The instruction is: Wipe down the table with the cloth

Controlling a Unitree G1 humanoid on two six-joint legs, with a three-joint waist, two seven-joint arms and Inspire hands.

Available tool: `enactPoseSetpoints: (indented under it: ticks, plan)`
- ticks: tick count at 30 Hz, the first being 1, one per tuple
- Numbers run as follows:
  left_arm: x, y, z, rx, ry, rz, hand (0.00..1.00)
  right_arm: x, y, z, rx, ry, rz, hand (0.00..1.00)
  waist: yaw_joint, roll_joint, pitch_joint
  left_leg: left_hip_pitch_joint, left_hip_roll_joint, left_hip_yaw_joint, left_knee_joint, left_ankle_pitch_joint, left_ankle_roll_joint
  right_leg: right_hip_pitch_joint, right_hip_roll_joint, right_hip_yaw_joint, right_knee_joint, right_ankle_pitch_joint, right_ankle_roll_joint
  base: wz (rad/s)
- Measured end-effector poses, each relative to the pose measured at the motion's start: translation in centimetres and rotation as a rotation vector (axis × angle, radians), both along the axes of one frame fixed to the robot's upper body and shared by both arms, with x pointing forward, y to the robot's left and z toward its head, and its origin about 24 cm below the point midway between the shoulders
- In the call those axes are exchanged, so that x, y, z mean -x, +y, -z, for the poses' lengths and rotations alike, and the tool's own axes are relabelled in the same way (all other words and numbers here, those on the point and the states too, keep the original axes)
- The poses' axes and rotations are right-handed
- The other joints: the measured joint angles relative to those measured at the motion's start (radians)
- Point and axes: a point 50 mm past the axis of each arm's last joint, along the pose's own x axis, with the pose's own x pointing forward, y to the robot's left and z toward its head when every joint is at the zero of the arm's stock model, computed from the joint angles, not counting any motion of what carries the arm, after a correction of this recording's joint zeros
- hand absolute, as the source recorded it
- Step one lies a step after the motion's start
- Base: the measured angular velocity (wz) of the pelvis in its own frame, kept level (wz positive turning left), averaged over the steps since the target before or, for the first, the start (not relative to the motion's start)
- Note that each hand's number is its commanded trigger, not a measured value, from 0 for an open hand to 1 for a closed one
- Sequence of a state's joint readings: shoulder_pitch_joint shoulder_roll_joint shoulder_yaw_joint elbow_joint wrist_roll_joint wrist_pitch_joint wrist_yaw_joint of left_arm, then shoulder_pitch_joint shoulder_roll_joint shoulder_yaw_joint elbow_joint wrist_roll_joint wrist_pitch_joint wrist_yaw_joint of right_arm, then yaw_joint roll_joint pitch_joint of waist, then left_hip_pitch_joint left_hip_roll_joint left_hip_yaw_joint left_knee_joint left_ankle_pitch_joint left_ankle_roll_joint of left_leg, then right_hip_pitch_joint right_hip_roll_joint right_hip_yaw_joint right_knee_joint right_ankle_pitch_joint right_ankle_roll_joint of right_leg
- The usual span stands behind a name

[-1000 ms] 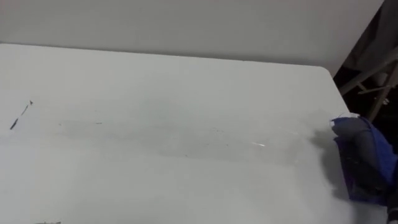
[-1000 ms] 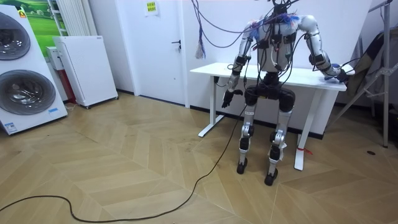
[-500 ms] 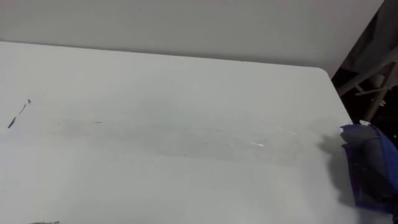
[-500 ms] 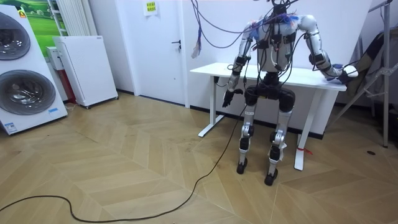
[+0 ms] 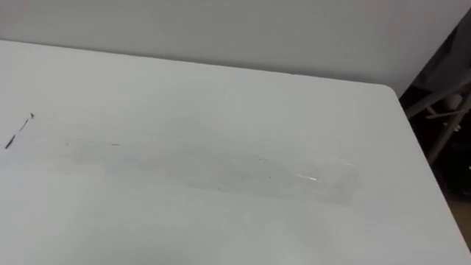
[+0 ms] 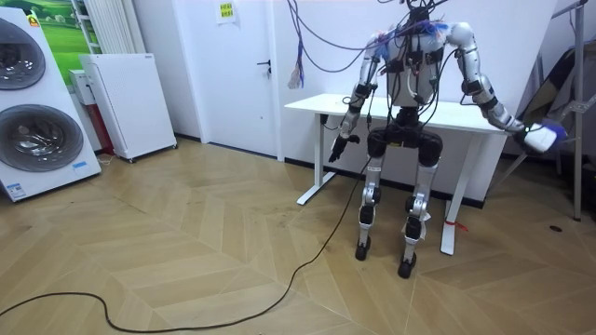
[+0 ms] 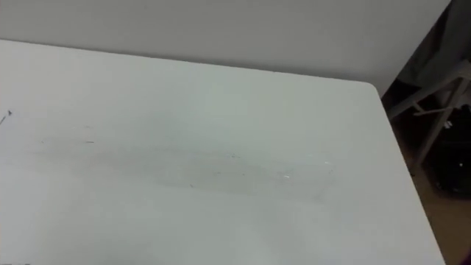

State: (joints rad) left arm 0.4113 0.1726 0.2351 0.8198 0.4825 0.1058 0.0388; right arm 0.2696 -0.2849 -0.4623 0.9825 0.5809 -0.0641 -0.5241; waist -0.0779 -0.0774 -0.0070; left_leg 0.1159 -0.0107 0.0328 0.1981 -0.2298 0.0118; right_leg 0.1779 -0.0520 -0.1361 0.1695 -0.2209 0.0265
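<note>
The white table (image 5: pixel 221 88) lies before me, with a faint smeared band (image 5: pixel 213 165) across its middle and a small dark mark (image 5: pixel 18 131) near its left side. In the room view I stand at the table's long side, facing it. My right arm reaches out past the table's end at the room view's right. There my right hand (image 6: pixel 536 138) is in the air off the tabletop, shut on the blue cloth (image 6: pixel 551 130). My left hand (image 6: pixel 337 147) hangs relaxed below the table's edge at my side.
A pale wall runs along the table's far edge. A metal folding frame (image 5: pixel 449 110) stands beyond the table's right end over wooden floor. Two washing machines (image 6: pixel 33 102) and a white cabinet (image 6: pixel 126 102) stand at the room view's left.
My right hand with the blue cloth has slid right along the table, gone over its right end and left the eye view. The left hand has stayed hanging.
</note>
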Motion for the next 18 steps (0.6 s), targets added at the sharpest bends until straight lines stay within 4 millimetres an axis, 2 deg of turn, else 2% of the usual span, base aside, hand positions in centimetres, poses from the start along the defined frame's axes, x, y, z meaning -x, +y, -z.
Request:
enactPoseSetpoints:
  ticks: [2, 5, 9, 13, 18]
  plan:
    - [0.3, -0.2, 0.2, 0.009, 0.014, -0.007, 0.00, 2.5, 1.4, 1.0, -0.077, 0.014, 0.140, 0.00, -0.008, 0.015, 0.0026, 0.000, 0.002, 0.023, -0.001, 0.000, 0.000, -0.006, 0.000, 0.012, 0.000, -0.001, 0.000, -0.30]
    - [0.0, -0.3, 0.3, -0.004, 0.009, -0.012, 0.00, 4.5, 3.1, 2.1, -0.170, 0.028, 0.262, 0.00, -0.024, 0.022, 0.0028, 0.001, 0.005, 0.044, -0.001, -0.007, -0.001, -0.017, 0.000, 0.031, 0.009, -0.013, -0.004, -0.27]
    - [0.0, -0.6, 0.6, 0.007, 0.020, -0.017, 0.00, 5.8, 4.4, 2.6, -0.220, 0.050, 0.343, 0.00, -0.028, 0.024, 0.0052, 0.003, 0.006, 0.050, 0.004, -0.009, -0.001, -0.033, 0.005, 0.059, 0.022, -0.017, -0.005, -0.20]
    - [0.5, -1.0, 0.8, 0.019, 0.044, -0.048, 0.00, 7.2, 5.7, 3.1, -0.281, 0.058, 0.449, 0.00, -0.039, 0.015, 0.0027, 0.002, 0.005, 0.048, 0.011, -0.009, 0.000, -0.033, 0.005, 0.060, 0.022, -0.014, -0.003, 0.00]
    - [1.6, -1.6, 1.0, 0.029, 0.090, -0.076, 0.00, 7.9, 7.3, 3.7, -0.362, 0.019, 0.570, 0.00, -0.061, 0.024, 0.0014, 0.002, 0.005, 0.046, 0.014, -0.009, 0.000, -0.033, 0.004, 0.060, 0.034, -0.014, -0.003, 0.01]
